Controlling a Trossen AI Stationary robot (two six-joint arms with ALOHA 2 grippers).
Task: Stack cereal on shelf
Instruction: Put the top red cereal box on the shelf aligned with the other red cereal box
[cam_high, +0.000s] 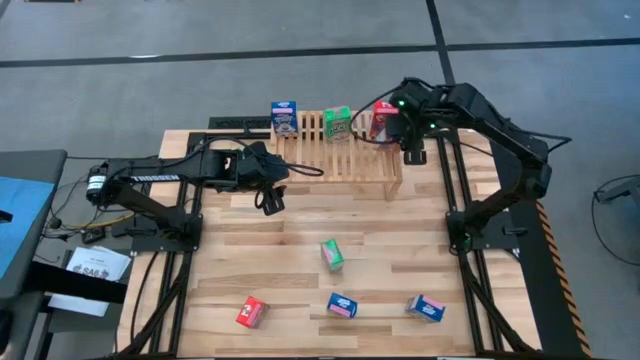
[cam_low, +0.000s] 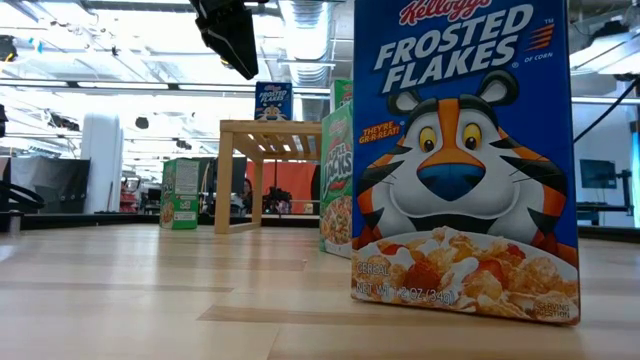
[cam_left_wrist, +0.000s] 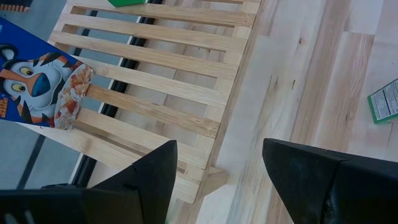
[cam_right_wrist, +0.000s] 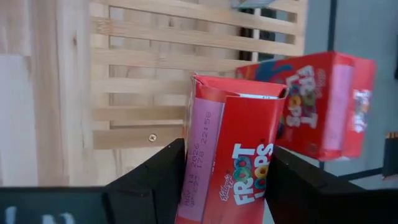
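Holding a red Froot Loops box (cam_right_wrist: 233, 162), right gripper (cam_right_wrist: 227, 180)

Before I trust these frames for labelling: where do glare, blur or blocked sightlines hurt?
Low view: a blue cereal box close to the lens fills the right side, and bright ceiling lights wash out the background. Right wrist view: the red box between the pincer fingers is soft. High view: evenly lit.
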